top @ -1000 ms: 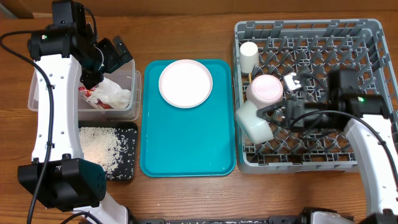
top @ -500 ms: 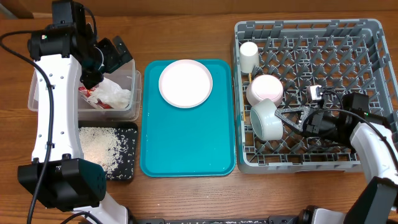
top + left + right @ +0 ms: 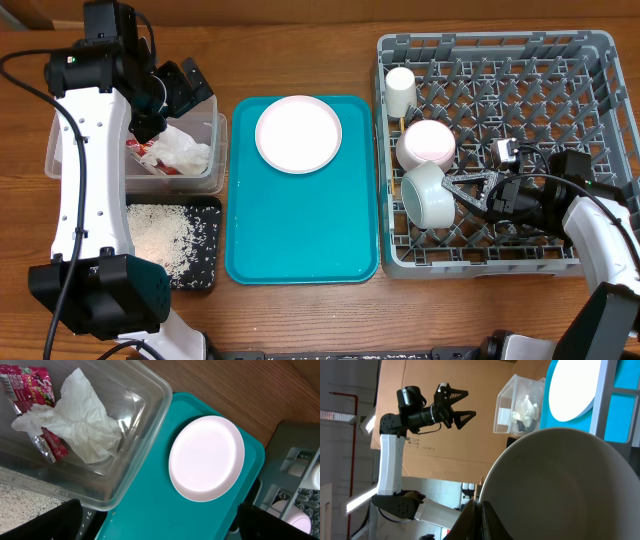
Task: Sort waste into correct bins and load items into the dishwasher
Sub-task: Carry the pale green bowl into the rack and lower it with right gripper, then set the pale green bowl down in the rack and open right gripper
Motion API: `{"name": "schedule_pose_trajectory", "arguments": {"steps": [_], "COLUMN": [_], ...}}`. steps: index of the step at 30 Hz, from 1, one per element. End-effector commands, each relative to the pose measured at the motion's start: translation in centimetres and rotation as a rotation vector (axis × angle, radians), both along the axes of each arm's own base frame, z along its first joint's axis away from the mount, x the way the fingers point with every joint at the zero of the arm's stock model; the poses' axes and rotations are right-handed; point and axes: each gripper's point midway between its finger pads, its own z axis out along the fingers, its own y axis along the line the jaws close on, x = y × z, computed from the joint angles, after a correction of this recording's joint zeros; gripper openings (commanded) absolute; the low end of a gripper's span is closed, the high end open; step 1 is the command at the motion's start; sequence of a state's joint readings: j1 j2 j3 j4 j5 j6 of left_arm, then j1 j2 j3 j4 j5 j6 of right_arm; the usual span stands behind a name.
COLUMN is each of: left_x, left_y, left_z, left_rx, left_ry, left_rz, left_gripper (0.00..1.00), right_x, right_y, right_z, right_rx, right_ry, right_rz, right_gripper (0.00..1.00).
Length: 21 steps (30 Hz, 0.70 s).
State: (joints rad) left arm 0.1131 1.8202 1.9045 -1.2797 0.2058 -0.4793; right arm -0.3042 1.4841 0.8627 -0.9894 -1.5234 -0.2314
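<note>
My right gripper (image 3: 449,189) is shut on the rim of a small white bowl (image 3: 424,195), holding it on its side in the front left of the grey dishwasher rack (image 3: 600,60). In the right wrist view the fingers (image 3: 479,512) pinch the bowl's rim (image 3: 560,490). A second bowl (image 3: 426,143) and a pale cup (image 3: 401,88) stand in the rack. The round plate (image 3: 298,133) lies on the teal tray (image 3: 300,235). My left gripper (image 3: 185,88) is open and empty above the clear tub (image 3: 216,150), which holds the tissue (image 3: 185,152) and red wrapper (image 3: 140,152). A wooden chopstick is visible along the rack's left side.
The black tray (image 3: 212,212) in front of the tub holds rice grains (image 3: 160,238). In the left wrist view the plate (image 3: 206,458), tub (image 3: 145,420), tissue (image 3: 80,422) and wrapper (image 3: 30,387) lie below the open gripper (image 3: 160,525).
My right arm has drawn back to the right and lowered. The bowl has moved from the rack's left wall into the rack and now lies on its side. The left arm has not moved.
</note>
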Motion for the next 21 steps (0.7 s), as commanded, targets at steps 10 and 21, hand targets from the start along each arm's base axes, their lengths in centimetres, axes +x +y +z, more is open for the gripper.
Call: {"name": "schedule_pose_trajectory", "arguments": {"steps": [10,21], "left_x": [0.21,0.21], "left_y": [-0.01,-0.01], "left_z": [0.42,0.42], "left_rx": [0.008,0.008], "left_ry": [-0.014,-0.014], "left_rz": [-0.008,-0.008], "left_gripper": [1.0,1.0], "right_x": [-0.06,0.01], "right_y": [0.05,0.03], "right_z": [0.68,0.68], "right_rx": [0.088,0.128], "right_ry": [0.128,0.258], "right_rz": [0.001,0.001], "right_gripper": [0.04,0.04]}}
